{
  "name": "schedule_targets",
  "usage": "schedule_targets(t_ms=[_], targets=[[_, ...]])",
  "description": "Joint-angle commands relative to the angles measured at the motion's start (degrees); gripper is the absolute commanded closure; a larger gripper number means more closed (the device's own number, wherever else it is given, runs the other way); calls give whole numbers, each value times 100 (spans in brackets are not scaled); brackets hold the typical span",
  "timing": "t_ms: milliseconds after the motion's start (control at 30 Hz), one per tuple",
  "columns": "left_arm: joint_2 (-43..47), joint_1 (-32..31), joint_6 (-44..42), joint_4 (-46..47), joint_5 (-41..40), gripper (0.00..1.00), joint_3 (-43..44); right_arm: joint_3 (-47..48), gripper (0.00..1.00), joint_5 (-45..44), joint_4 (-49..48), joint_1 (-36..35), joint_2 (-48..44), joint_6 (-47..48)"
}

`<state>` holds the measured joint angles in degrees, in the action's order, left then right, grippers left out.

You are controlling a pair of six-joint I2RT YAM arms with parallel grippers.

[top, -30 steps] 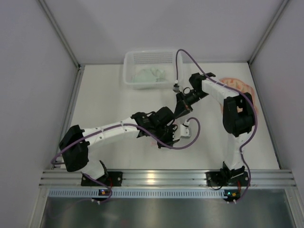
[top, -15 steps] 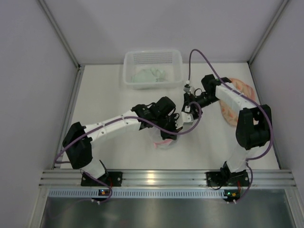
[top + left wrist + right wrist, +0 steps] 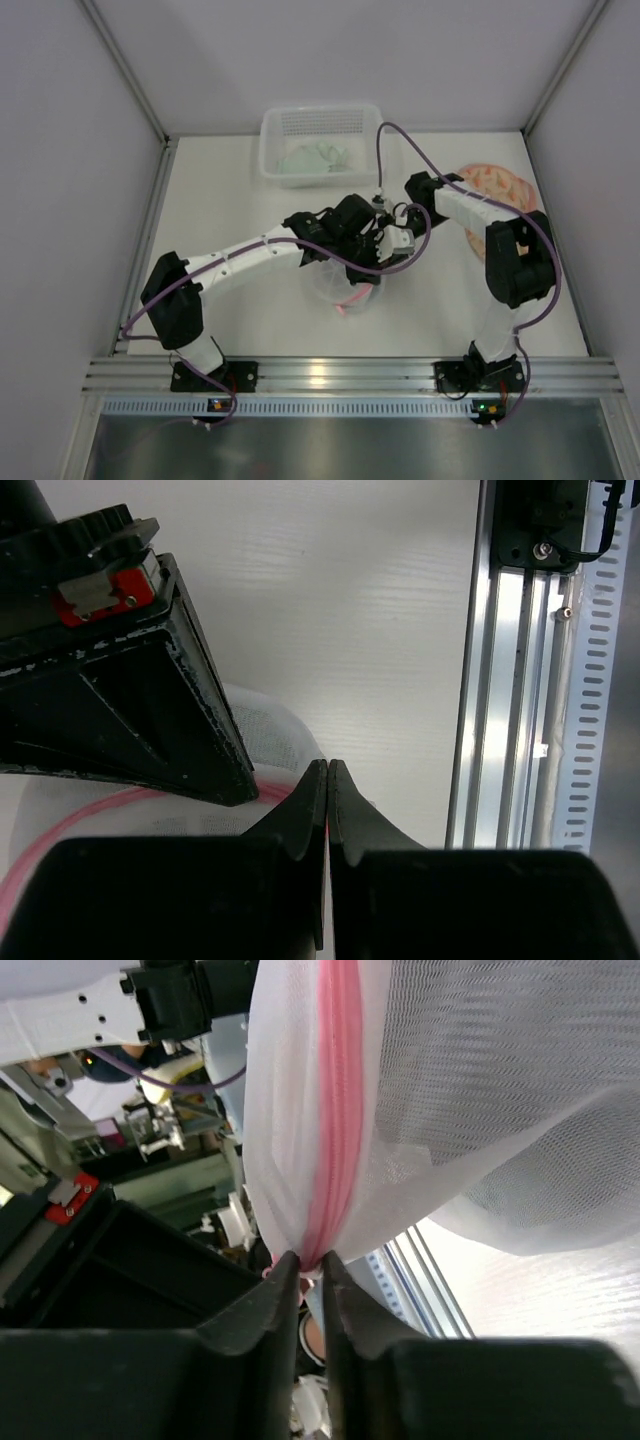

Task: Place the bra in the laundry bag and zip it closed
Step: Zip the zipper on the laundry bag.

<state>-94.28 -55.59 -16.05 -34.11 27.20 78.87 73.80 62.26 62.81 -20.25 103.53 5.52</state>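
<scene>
- Plain white table (image 3: 220, 200), pale grey walls (image 3: 60, 150) on three sides, and a silver rail (image 3: 330, 375) along the 6 o'clock edge.
- White basket (image 3: 270, 150) sits at 12 o'clock with some pale green cloth (image 3: 318, 158) in it.
- The bra (image 3: 500, 183), orange-pink, lies flat at about 2 o'clock near the right wall. It's outside the bag and partly under the right arm.
- The mesh bag (image 3: 345, 285) is dead centre, hanging bunched from both grippers.
- The left gripper (image 3: 327, 772) has its fingers pressed together, with a sliver of pink bag edge between them.
- The right gripper (image 3: 310, 1263) is nearly closed, pinching the bag at its pink zip (image 3: 335, 1090).
- The two grippers are just beside each other.
</scene>
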Motion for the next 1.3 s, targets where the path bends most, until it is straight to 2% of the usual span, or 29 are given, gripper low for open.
schedule_targets(t_ms=[0, 67, 233, 367, 633, 667, 700, 733, 833, 933, 1067, 1267], targets=[[120, 14, -91, 194, 119, 100, 68, 380, 88, 181, -59, -76, 123, 107], [164, 13, -187, 185, 197, 100, -12, 556, 100, 181, 21, -58, 176, 151], [463, -4, -547, 194, 443, 100, -512, 943, 100, 225, 179, 39, 361, 292], [674, -74, -1136, -138, 646, 100, -741, 1206, 100, 199, 188, 109, 510, 327], [946, -531, -1691, -456, 489, 100, -1181, 1725, 100, 58, 48, 135, 730, 134], [929, -540, -1630, -448, 427, 100, -1120, 1743, 98, 41, 39, 144, 730, 90], [885, -540, -1551, -448, 339, 100, -1050, 1769, 88, 41, 82, 153, 722, 90], [833, -540, -1428, -448, 191, 100, -971, 1769, 65, 32, 135, 153, 696, 116], [701, -514, -1252, -448, 22, 100, -637, 1761, 40, -117, 416, 214, 555, 318], [534, -418, -1024, -439, 48, 100, -329, 1734, 37, -337, 750, 442, 371, 625], [402, -286, -891, -308, 31, 100, -162, 1410, 39, -425, 1084, 671, 54, 968], [235, -162, -812, -237, 22, 100, 84, 390, 40, 22, 734, 470, -324, 767]])
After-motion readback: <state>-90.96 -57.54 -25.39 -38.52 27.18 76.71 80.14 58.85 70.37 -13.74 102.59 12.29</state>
